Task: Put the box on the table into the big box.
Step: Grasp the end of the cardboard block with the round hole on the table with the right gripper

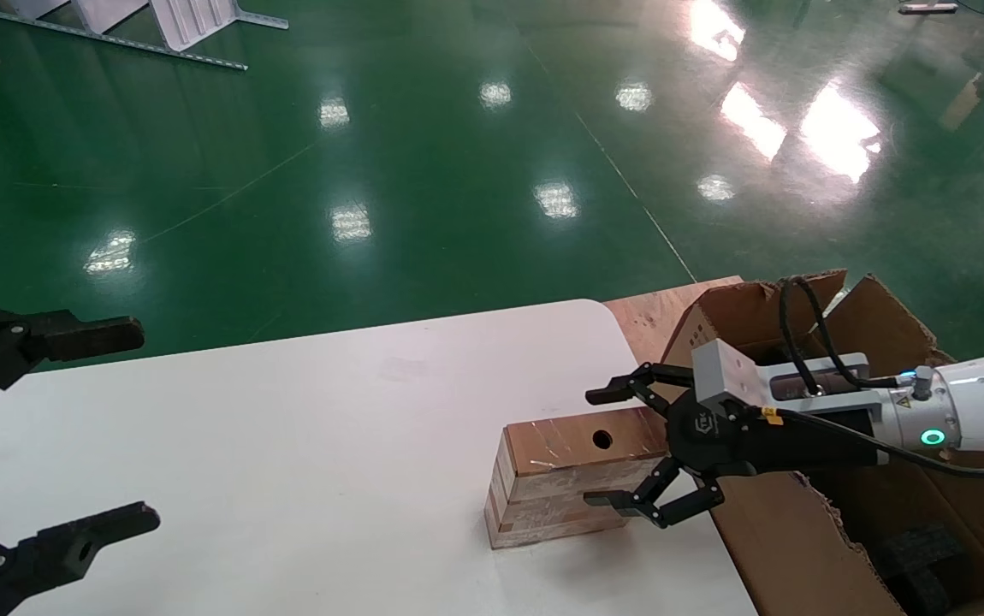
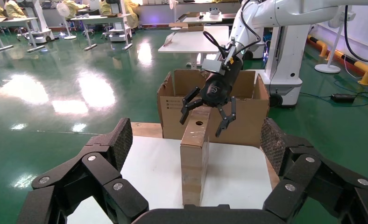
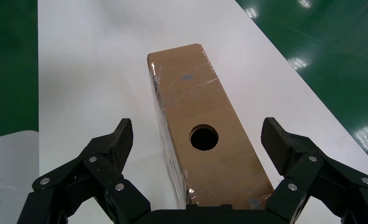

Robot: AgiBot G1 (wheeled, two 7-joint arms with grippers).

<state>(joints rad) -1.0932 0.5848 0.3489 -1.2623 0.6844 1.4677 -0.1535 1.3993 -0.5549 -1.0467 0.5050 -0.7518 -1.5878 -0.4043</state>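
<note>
The box (image 1: 573, 475) lies on the white bench (image 1: 287, 445) near its right edge, just beside the big box (image 1: 851, 479), whose torn flaps stand upright past the bench's rounded corner. Its holed narrow face looks upward, and its long axis runs straight out from the right claw (image 1: 620, 449), so the claw faces one short end. In the right wrist view the box (image 3: 205, 130) stretches away between the two fingers (image 3: 112, 144), its near end tucked close under the palm. The right claw is spread wide, one finger on each long side of the box, both apart from the taped walls, grasping nothing. The right arm is plainly the nearer one; the left claw (image 1: 73, 436) hangs over the far left end of the bench, well apart from the box, likewise released and holding nothing. From the left wrist view the right claw (image 2: 208, 112) straddles the far end of the box (image 2: 194, 154) with the big box (image 2: 247, 116) directly behind it. The coming move probably calls for closing across the box's narrow width, then lifting it back over the carton's ragged wall.
</note>
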